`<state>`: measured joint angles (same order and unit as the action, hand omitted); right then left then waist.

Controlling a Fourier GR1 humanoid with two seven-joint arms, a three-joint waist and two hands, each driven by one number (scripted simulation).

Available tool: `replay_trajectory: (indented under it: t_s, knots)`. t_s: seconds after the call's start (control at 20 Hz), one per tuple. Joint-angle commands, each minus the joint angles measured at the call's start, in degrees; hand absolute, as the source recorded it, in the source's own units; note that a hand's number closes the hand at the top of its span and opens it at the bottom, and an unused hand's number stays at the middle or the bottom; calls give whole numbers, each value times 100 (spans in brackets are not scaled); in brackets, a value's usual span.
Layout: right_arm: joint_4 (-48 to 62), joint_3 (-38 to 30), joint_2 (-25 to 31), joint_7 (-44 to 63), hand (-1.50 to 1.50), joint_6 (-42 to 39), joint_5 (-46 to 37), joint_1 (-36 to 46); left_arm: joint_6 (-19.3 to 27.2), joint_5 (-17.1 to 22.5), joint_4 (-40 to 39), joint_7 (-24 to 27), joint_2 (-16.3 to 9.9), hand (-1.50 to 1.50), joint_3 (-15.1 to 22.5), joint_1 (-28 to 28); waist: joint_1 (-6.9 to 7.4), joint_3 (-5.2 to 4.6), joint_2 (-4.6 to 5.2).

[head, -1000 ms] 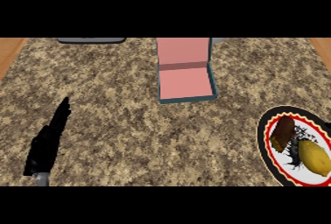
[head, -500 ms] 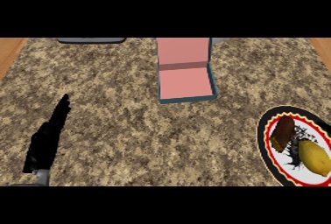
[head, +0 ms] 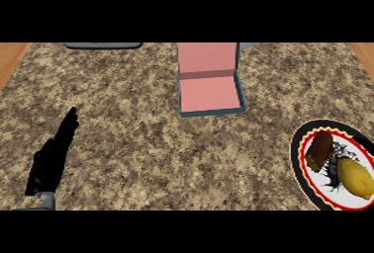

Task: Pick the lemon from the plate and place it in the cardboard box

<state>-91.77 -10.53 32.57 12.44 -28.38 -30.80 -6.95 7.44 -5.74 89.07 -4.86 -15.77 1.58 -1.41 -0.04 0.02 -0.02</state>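
A yellow lemon lies on a round plate with a black rim and red border, at the lower right of the counter. A brown item lies beside it on the same plate. The open box, pink inside with teal walls and its lid folded back, stands at upper centre. My left hand rests at the lower left with fingers straight, pointing up, far from both. The right hand does not show.
A dark grey flat object lies at the counter's far edge, upper left. Wooden floor shows past the counter's left and right sides. Speckled countertop stretches between the hand, box and plate.
My left hand has barely moved. Nothing else has moved.
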Motion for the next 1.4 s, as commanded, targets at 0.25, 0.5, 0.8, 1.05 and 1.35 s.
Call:
replay_trajectory:
  t_s: [0.25, 0.5, 0.8, 1.05, 1.35]
  knots:
    - [689, -34, -188, -791, -150, 217, -749, -23, -114, -277, -360, 59, 257, 0, -182, 339, -6, -1, 2]
    - [556, -12, -643, -351, 150, -21, -616, 215, -393, -162, -152, 15, 276, 0, -245, 137, 1, -2, 0]
    - [674, -11, -446, -978, 150, 1266, -1560, 179, -134, -449, -416, 134, 359, 0, -291, 319, -11, -1, 7]
    - [394, -137, -583, -1322, 150, 1657, -1701, -92, -320, -376, -61, 38, 315, 0, -383, 32, -11, -2, -2]
    - [886, 902, 468, -2872, 150, 776, -1721, 2286, -620, -395, 2, 155, 426, 0, 169, 486, 1248, 36, 337]
